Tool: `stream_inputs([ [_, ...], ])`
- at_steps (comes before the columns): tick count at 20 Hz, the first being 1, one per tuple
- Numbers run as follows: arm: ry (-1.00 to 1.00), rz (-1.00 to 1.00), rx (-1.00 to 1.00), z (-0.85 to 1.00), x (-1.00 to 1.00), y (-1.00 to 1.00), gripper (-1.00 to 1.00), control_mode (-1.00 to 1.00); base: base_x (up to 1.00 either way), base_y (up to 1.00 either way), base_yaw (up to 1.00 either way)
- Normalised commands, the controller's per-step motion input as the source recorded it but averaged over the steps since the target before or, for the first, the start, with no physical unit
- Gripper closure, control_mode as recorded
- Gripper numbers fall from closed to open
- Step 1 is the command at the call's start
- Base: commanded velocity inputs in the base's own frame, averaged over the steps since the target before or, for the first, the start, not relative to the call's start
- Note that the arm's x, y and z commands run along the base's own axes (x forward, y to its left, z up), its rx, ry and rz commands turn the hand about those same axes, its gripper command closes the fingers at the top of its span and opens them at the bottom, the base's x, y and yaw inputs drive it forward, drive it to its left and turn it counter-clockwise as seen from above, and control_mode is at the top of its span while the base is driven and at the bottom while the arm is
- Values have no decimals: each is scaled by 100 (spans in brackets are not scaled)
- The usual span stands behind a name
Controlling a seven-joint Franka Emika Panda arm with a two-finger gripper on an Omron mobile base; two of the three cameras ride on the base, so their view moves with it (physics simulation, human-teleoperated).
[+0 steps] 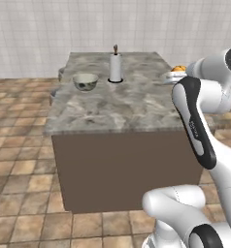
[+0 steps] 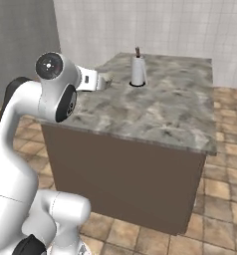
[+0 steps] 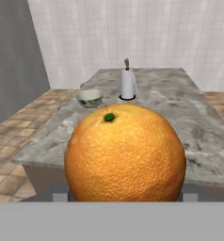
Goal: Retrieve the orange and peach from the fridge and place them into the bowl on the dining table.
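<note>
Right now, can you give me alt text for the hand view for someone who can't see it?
A large orange with a green stem end sits close up in the gripper, at the bottom centre. Behind it stretches the marble dining table, with the bowl at its left and a white paper towel roll upright near the middle, against a pale tiled wall.

The orange (image 3: 125, 153) looms close in the hand view, round and bright with a pebbled skin and a small green stem nub near its top, sitting between the claw's tips at the bottom of that view. In the left base view a sliver of it shows by the worktop's right edge. The bowl (image 1: 85, 81) is round, pale grey-green with a pale inside, standing upright and empty on the worktop (image 1: 122, 109), towards its far left. The worktop is a long island with a grey-brown veined marble top and a dark brown base.
</note>
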Motion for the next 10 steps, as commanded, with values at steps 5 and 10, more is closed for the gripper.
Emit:
stream_inputs([
  [5,0,0,0,0,0,0,100,100,5,100,0],
  [10,0,0,0,0,0,0,100,100,13,100,-1],
])
